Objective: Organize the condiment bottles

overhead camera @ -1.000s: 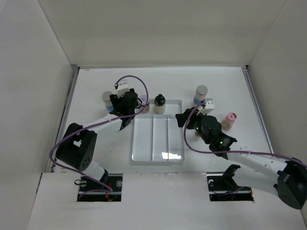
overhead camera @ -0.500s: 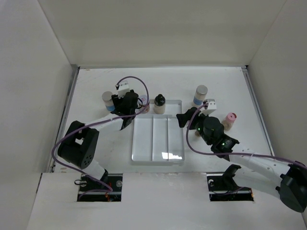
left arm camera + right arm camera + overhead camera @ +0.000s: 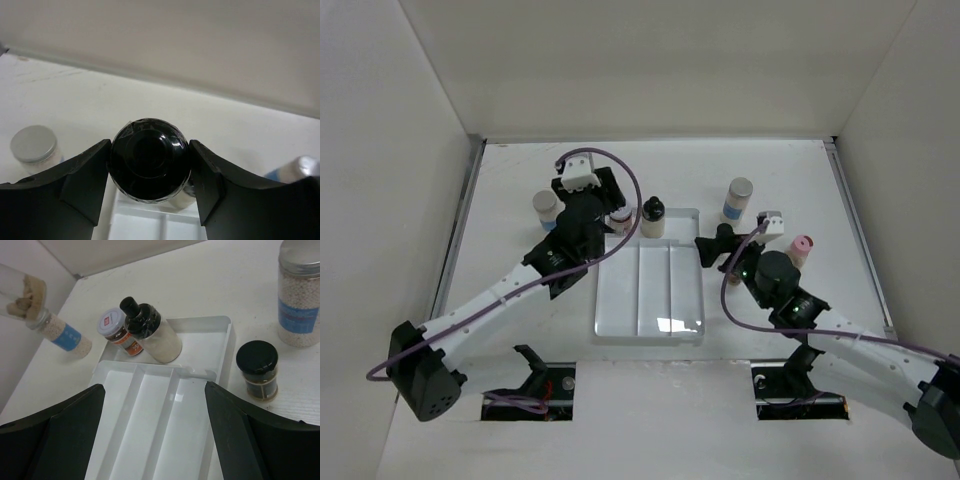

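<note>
My left gripper (image 3: 623,213) is shut on a black-capped jar up in the air; in the left wrist view the fingers press both sides of its cap (image 3: 150,159). A black-capped bottle (image 3: 152,335) of beige powder stands in the far compartment of the clear tray (image 3: 650,300), next to a white-and-red-capped jar (image 3: 116,329). My right gripper (image 3: 713,247) is open and empty above the tray's right side (image 3: 155,387). A black-capped brown jar (image 3: 257,370) stands just right of the tray.
Silver-capped jars with blue labels stand left (image 3: 546,208) and right (image 3: 738,198) of the tray's far end. A pink-capped bottle (image 3: 802,248) stands further right. White walls close in the table on three sides.
My left arm has stretched out and its gripper has moved right and farther, lifting the jar it holds high above the table. My right gripper has shifted slightly right.
</note>
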{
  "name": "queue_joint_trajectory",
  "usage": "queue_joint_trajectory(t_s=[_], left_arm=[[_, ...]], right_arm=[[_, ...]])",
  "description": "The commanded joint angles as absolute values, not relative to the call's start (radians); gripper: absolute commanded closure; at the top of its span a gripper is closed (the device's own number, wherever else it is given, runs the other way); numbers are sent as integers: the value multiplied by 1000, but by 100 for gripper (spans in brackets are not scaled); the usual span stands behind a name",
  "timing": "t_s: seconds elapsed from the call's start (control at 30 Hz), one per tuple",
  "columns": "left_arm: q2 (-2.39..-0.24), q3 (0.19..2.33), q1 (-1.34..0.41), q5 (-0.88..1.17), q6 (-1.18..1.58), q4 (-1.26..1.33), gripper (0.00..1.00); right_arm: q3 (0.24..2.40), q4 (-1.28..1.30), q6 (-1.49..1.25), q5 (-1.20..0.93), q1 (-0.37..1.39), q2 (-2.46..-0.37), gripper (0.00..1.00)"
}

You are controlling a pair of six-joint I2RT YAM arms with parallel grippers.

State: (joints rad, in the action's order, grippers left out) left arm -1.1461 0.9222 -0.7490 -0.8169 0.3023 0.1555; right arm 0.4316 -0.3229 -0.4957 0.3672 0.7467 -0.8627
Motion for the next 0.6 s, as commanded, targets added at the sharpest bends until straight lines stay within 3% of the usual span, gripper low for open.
queue_joint_trajectory(t_s=[0.0, 0.23, 0.57], left_arm=[[-1152, 1050, -836, -835, 244, 210, 65], [-1405, 1216, -921, -689, 245, 314, 65], [-1748, 1328, -938, -635, 239, 406, 64]], right_arm=[[416, -382, -523, 431, 725, -799, 12], [365, -333, -545, 540, 664, -645, 17], [337, -291, -578, 555, 599, -584, 12]])
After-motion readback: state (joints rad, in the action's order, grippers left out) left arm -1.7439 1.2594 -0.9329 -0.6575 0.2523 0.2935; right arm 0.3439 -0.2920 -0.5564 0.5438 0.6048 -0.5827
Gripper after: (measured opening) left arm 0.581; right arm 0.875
